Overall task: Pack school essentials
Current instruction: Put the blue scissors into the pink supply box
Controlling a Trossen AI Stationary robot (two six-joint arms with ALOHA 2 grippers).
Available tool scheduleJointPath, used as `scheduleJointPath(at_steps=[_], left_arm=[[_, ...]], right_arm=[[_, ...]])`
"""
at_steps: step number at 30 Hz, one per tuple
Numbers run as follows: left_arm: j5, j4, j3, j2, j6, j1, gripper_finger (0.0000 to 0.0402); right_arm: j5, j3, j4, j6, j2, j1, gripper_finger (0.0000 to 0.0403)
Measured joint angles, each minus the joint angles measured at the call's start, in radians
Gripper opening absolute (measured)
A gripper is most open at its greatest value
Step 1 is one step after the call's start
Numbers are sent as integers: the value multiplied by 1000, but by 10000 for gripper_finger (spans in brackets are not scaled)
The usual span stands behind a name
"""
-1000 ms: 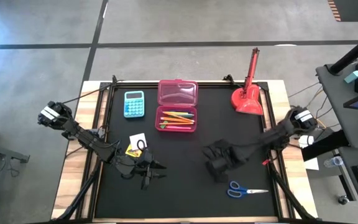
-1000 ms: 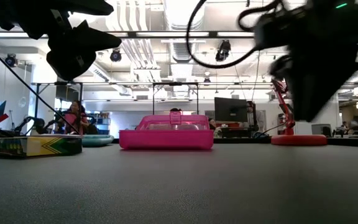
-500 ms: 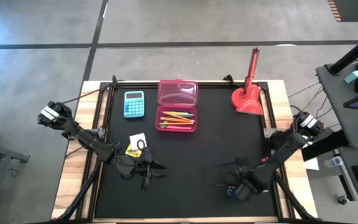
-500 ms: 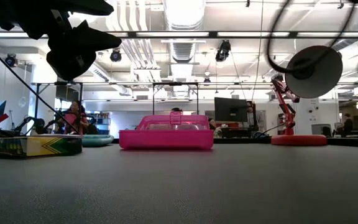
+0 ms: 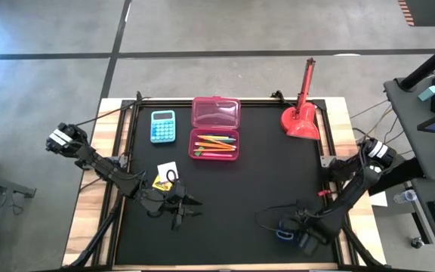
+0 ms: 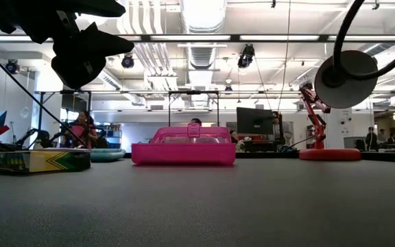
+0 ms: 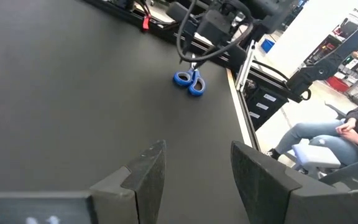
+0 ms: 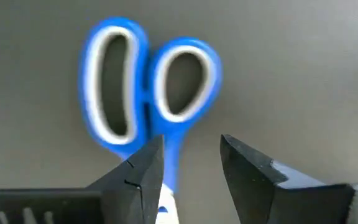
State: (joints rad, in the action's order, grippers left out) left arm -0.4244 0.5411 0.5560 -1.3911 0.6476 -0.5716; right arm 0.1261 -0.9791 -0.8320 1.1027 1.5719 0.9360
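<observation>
The blue-handled scissors (image 5: pixel 281 229) lie flat on the black mat near the near right corner. My right gripper (image 5: pixel 300 233) is low over them and open. In the right wrist view its fingers (image 8: pixel 138 177) stand on either side of the scissors' neck (image 8: pixel 169 180), just behind the handle loops (image 8: pixel 148 81). My left gripper (image 5: pixel 180 205) waits open over the mat's near left part, beside the white-and-yellow pack (image 5: pixel 165 175). Orange, pink and yellow pencils (image 5: pixel 216 143) lie in the open pink case (image 5: pixel 216 127). My right gripper comes at the scissors from above with the neck between its open fingers. One finger (image 8: pixel 148 168) stands right beside the neck (image 8: pixel 169 186); whether it touches I cannot tell. The scissors lie flat on the mat.
A light-blue calculator (image 5: pixel 162 125) lies left of the case, and a red desk lamp (image 5: pixel 302 113) stands at the far right corner. The mat's middle (image 5: pixel 232 196) is bare. A seated person (image 7: pixel 328 140) is beyond the table's edge.
My right gripper has moved from the mat's middle toward the near right corner and come down over the scissors, now covering their blades. The scissors have stayed where they were.
</observation>
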Motion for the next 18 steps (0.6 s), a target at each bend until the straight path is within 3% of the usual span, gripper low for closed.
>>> scheduleJointPath(at_steps=[7,18], left_arm=[[0,1,0,0,-3,1,164],[0,19,0,0,-2,2,164]], right_arm=[[-74,0,93,17,0,53,181],[-16,6,89,54,1,94,220]])
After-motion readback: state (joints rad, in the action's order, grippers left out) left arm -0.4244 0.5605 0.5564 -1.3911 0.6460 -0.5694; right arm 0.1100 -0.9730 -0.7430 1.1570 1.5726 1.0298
